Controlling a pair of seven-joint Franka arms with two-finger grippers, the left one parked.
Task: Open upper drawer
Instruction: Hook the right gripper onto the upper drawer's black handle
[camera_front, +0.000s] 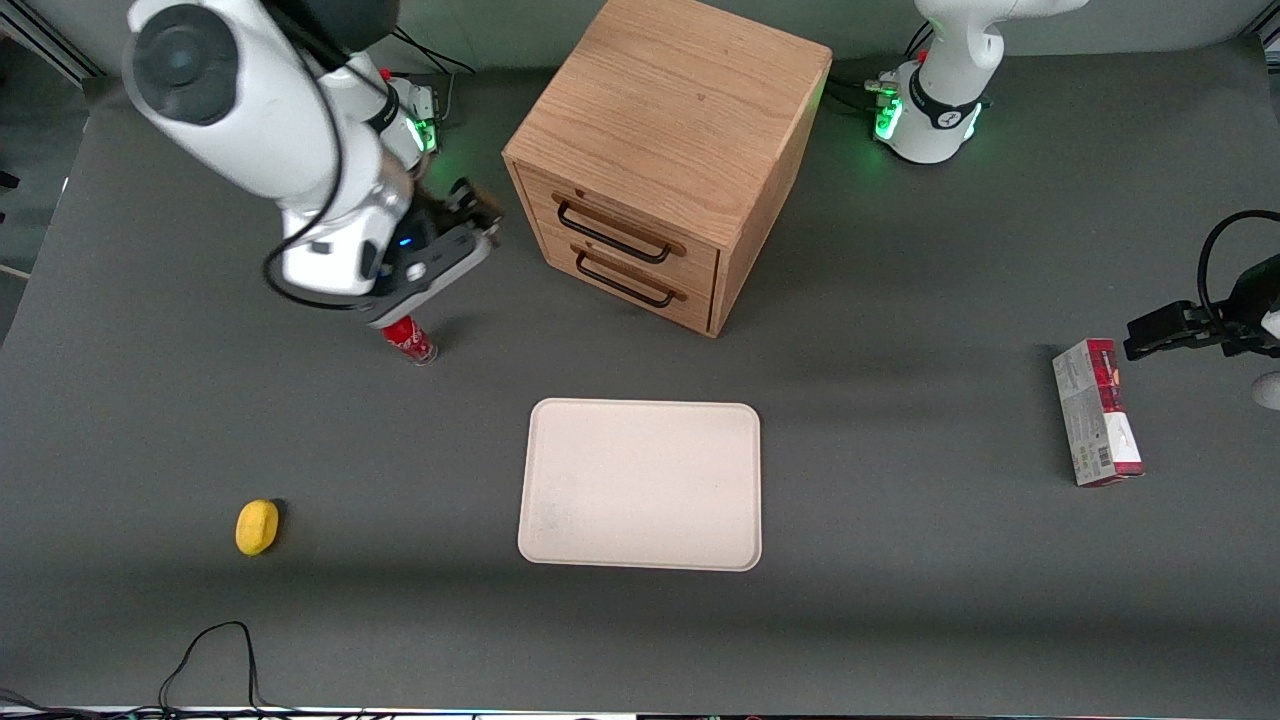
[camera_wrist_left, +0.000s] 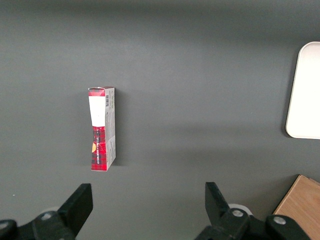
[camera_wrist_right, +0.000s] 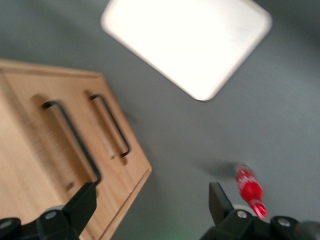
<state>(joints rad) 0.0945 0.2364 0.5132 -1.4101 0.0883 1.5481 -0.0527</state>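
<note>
The light oak cabinet (camera_front: 670, 120) stands at the back middle of the table, both drawers closed. The upper drawer (camera_front: 640, 222) has a long black wire handle (camera_front: 610, 232); the bottom drawer (camera_front: 625, 282) sits just below it. My right gripper (camera_front: 478, 212) is open and empty, hovering beside the cabinet toward the working arm's end, apart from the handles. In the right wrist view the upper drawer's handle (camera_wrist_right: 72, 140) and the bottom drawer's handle (camera_wrist_right: 111, 125) show ahead of the gripper (camera_wrist_right: 150, 205), whose one finger (camera_wrist_right: 80, 205) overlaps the cabinet's front.
A small red bottle (camera_front: 410, 340) lies on the table under the right arm; it also shows in the right wrist view (camera_wrist_right: 250, 190). A cream tray (camera_front: 640, 485) lies nearer the front camera than the cabinet. A yellow object (camera_front: 257, 526) and a red-and-white box (camera_front: 1097, 412) lie at the table's ends.
</note>
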